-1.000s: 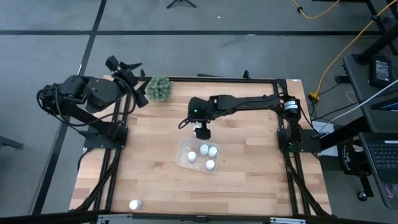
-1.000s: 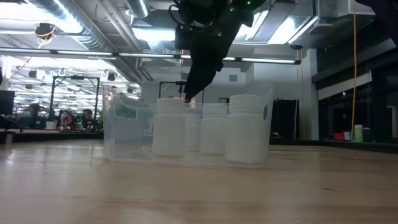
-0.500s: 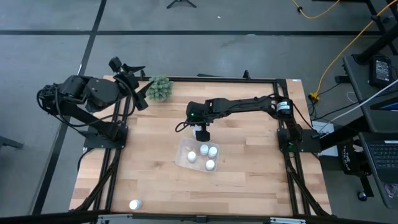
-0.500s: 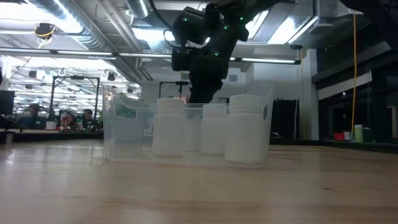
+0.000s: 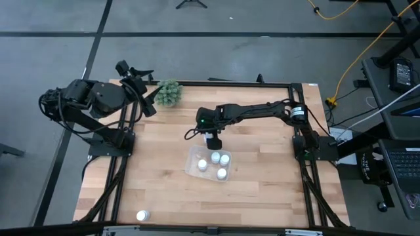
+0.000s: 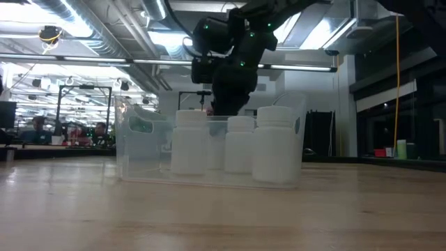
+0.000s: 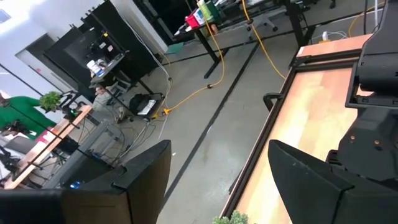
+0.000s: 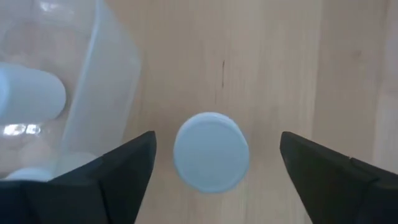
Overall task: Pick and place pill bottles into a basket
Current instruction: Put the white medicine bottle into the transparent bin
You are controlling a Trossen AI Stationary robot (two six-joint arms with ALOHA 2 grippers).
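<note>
Your right arm reaches in from the right side of the table, stretched across toward the middle, with its right gripper pointing straight down just beyond the far edge of the clear tray. In the right wrist view you can see its fingers spread wide on either side of a white pill bottle that stands upright on the wood; the cap sits between them, clear of both fingers, so nothing is gripped. That bottle stands just beside the tray wall, outside it. In the high view the gripper covers it. Inside the tray you have four bottles standing upright, near one another, and the low view shows them as plain white cylinders behind the clear wall. One more bottle stands alone near the table's front left corner, well apart from the tray. Your left arm is folded back at the far left corner, its left gripper raised beside the green plant, fingers standing apart around empty space. No label or writing can be read on any bottle or on the tray.
</note>
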